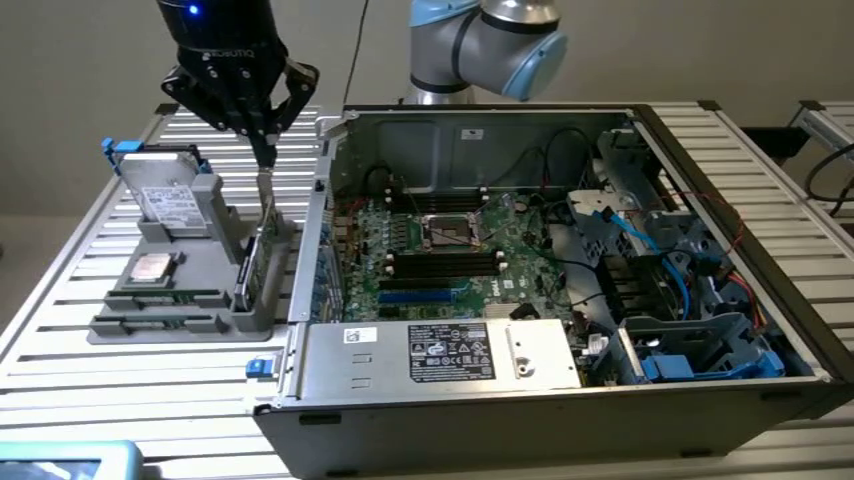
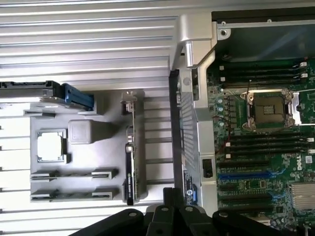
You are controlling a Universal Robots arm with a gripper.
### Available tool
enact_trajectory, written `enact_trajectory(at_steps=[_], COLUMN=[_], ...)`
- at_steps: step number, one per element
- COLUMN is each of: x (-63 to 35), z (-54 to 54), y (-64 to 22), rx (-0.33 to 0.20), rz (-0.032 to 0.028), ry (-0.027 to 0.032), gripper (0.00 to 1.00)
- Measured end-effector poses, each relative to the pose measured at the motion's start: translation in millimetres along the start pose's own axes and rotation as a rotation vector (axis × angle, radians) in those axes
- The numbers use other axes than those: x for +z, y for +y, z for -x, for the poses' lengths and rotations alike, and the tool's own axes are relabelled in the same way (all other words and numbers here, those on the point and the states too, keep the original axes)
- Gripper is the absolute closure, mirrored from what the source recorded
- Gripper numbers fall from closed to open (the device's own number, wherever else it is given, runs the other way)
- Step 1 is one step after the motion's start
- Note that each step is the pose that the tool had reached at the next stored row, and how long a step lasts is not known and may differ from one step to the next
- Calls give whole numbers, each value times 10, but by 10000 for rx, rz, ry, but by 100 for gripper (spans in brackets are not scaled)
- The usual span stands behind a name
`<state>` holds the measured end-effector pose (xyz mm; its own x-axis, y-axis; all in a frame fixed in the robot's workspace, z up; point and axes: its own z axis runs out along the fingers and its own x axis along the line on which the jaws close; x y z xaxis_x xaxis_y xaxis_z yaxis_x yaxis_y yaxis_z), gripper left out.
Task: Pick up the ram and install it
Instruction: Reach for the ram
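Ram (image 1: 264,200), slim long strip seen edge-on, upright in grey holder, fingers (image 1: 266,140) shut on nothing

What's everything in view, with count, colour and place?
open metal computer case: one, dark grey, table centre
motherboard circuit board: one, green, inside case
labelled metal box: one, silver, case's near edge
cables: several, blue, inside case
moulded plastic fixture tray: one, grey, exterior view's left of case
boxy metal hard drive: one, silver, tray's far end
square processor chip: one, silver, in tray
slim ram strips: two, green, tray slots
bracketed expansion card: one, green, on edge in tray
slatted metal table: one, silver, under everything
robot arm: one, grey-blue, behind case
tool: one, black, shut, over card's bracket
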<state>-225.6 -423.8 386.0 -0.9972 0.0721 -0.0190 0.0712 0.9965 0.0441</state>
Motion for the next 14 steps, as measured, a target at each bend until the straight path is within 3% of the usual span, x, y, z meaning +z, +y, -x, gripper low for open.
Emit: enact_trajectory(at_steps=[8,14], x=[57,81], z=[-244,-394], y=[-80,-197], rx=[0,0], rz=[1,1], ry=[-1,0], gripper=[89,89])
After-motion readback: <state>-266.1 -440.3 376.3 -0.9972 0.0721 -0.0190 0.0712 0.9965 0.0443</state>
